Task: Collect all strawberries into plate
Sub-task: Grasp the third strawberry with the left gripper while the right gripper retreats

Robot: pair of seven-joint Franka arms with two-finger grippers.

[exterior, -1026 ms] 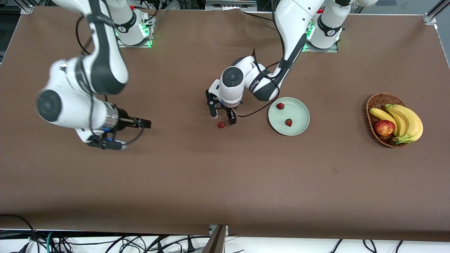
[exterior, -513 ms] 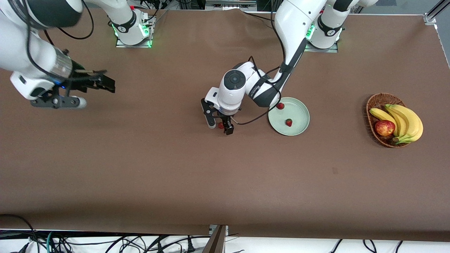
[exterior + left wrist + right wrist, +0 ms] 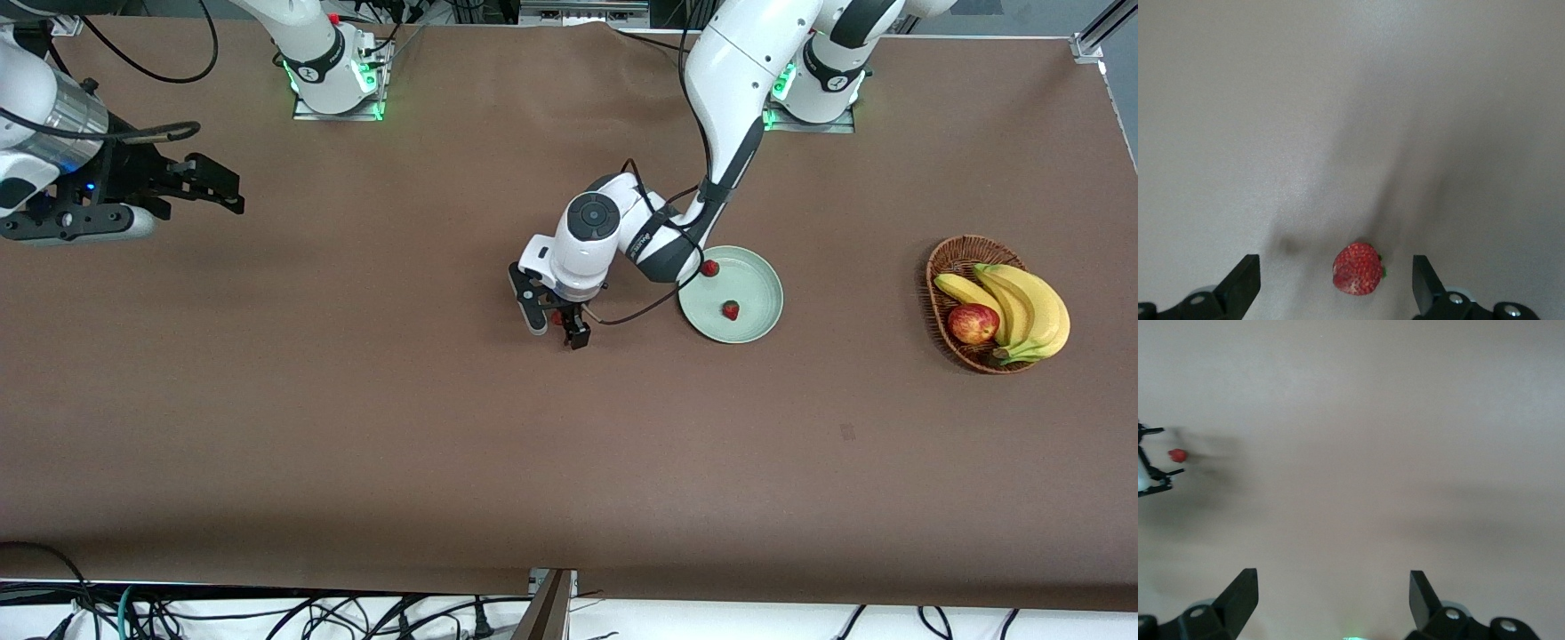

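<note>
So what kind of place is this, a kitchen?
Probably a robot lab, not a kitchen. Two white robot arms are bolted to a table under a brown cover, loose cables hang at its edge, and the fruit basket looks like a practice prop.

Left hand (image 3: 553, 322) open around a strawberry (image 3: 556, 316) beside the plate (image 3: 756, 324); right hand (image 3: 209, 185) waits

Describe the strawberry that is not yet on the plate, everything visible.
The strawberry is small, red, with a seeded skin and a bit of green cap at one side. It lies on the brown table, beside the plate toward the right arm's end, between the open fingers of the left end effector, neither finger touching it.
</note>
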